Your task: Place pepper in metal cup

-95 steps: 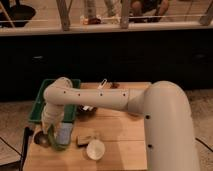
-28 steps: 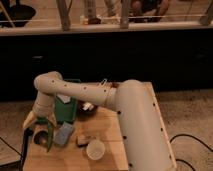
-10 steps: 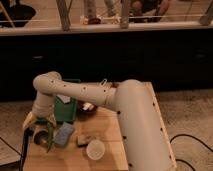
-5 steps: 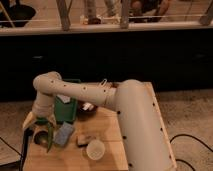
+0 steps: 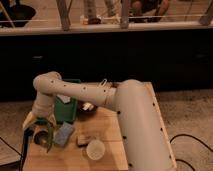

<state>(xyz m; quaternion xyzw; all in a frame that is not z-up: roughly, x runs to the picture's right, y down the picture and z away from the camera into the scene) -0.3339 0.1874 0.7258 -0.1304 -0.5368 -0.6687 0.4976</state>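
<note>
Hand (image 5: 42, 132) has moved sideways and opened wide over metal cup (image 5: 40, 139), front-left on table (image 5: 107, 127).

The gripper (image 5: 42, 131), just left of the blue-grey pad (image 5: 65, 134), was pale cream. The pepper (image 5: 49, 142) beside the pad was green.

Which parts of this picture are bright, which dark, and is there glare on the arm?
Camera view: brightest along the top, behind the railing; nearly black below it; the table warmly lit; no glare on the arm; the gripper, low over the table's left end, is in dimmer light.
</note>
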